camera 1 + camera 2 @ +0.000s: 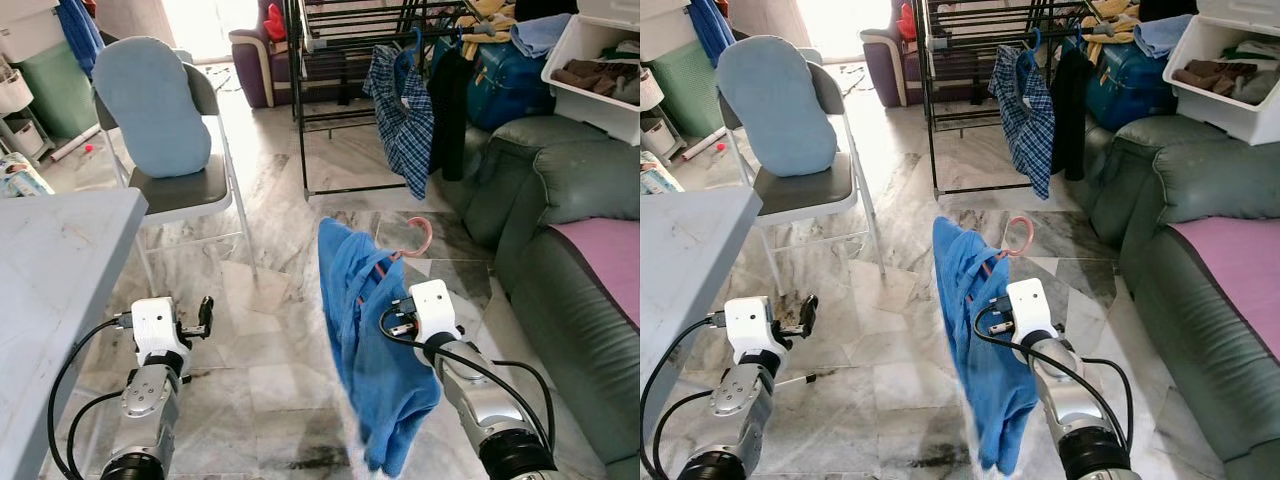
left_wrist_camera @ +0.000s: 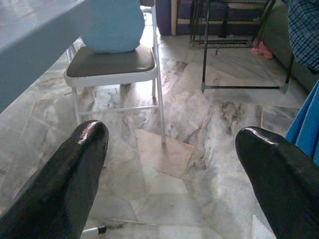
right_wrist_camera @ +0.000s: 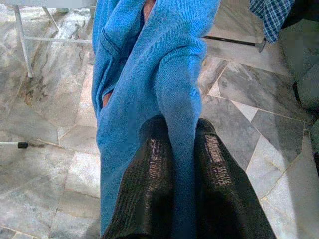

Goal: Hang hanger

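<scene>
Right gripper [image 3: 172, 164] clamped on blue garment [image 1: 365, 330], its pink hanger [image 1: 420, 238] hook poking out above.
Carry it far to the drying rack [image 1: 345, 40], hook upright, near the checked shirt [image 1: 400, 120]; left gripper [image 2: 169, 169] hangs spread, empty.

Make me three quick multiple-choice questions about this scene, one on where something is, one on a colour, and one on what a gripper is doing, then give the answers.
1. Where does the checked shirt hang?
A. on the black drying rack
B. on the folding chair
C. on the sofa

2. What colour is the hanger hook above the blue garment?
A. green
B. pink
C. black

3. What is the right gripper doing?
A. open over the floor
B. resting on the table
C. pinching the blue garment

Answers:
1. A, it hangs from the rack beside a dark garment.
2. B, the hook curves pink at the garment's top.
3. C, the right wrist view shows both fingers closed on blue cloth, while the left gripper is open.
</scene>
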{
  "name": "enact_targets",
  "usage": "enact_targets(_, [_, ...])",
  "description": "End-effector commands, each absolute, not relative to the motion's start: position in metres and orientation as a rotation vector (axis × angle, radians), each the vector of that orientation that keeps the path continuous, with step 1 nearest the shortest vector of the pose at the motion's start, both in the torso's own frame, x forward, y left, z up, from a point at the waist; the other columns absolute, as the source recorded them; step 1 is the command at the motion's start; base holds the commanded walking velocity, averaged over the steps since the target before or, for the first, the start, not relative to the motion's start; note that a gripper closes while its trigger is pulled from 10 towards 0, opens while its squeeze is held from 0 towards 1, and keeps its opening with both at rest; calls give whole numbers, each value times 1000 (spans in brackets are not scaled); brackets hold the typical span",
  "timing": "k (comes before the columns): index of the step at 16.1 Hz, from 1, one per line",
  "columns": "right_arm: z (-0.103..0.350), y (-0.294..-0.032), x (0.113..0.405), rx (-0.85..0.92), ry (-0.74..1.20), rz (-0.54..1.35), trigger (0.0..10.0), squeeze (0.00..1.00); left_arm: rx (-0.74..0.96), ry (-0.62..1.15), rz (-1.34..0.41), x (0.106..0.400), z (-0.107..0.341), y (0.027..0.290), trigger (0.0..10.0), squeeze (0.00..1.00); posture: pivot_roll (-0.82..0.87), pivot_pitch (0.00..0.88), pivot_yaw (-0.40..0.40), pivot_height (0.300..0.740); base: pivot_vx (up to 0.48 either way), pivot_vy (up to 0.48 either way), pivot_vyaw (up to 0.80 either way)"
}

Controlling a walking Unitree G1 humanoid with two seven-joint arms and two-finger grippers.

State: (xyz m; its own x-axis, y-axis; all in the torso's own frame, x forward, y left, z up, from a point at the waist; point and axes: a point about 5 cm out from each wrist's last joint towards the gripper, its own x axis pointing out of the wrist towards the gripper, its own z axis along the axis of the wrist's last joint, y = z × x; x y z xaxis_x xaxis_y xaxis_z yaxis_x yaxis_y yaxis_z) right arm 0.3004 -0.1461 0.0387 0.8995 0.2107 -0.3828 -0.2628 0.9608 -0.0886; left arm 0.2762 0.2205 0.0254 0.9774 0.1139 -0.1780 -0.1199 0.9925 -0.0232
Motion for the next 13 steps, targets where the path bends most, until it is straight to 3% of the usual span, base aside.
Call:
enact_targets(1, [48, -146, 304, -139, 338, 249, 10000, 0, -28, 177, 124, 279, 28, 221, 10000, 0, -148, 0, 47, 736, 0, -330, 0])
enact_targets(8, [48, -146, 304, -141, 350, 251, 10000, 0, -16, 185, 125, 280, 27, 221, 10000, 0, -152, 0, 47, 736, 0, -317, 0])
enact_targets(13, [42, -144, 305, -174, 399, 285, 10000, 0, 26, 196, 208, 279, 26, 228, 10000, 0, -146, 0, 43, 736, 0, 0, 0])
